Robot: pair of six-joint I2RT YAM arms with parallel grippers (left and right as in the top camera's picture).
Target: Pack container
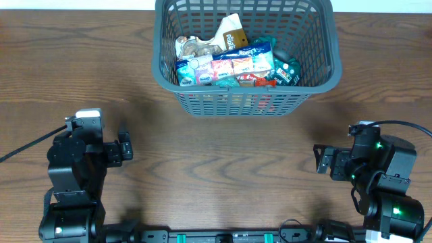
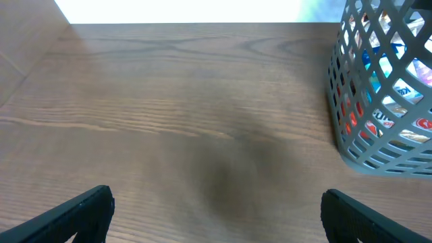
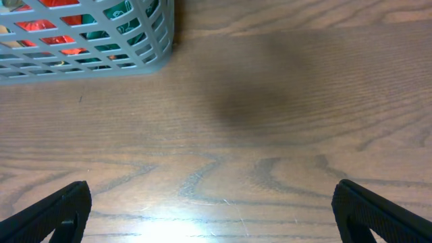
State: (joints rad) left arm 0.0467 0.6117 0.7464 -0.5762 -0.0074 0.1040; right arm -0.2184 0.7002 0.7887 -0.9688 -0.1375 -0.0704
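The container point(image 1: 172, 84) is a dark grey lattice basket at the table's far middle. Several colourful snack packets point(image 1: 233, 64) lie inside it. Its corner shows at the right edge of the left wrist view point(image 2: 351, 145) and at the top left of the right wrist view point(image 3: 88, 64). My left gripper point(image 1: 124, 148) sits near the front left, open and empty, its fingers wide apart over bare wood point(image 2: 216, 216). My right gripper point(image 1: 322, 160) sits near the front right, open and empty point(image 3: 212, 212). Both are well short of the basket.
The wooden table point(image 1: 223, 162) stretches between the two arms and the basket. A black cable point(image 1: 27, 150) runs off from the left arm, and another point(image 1: 405, 125) loops from the right arm.
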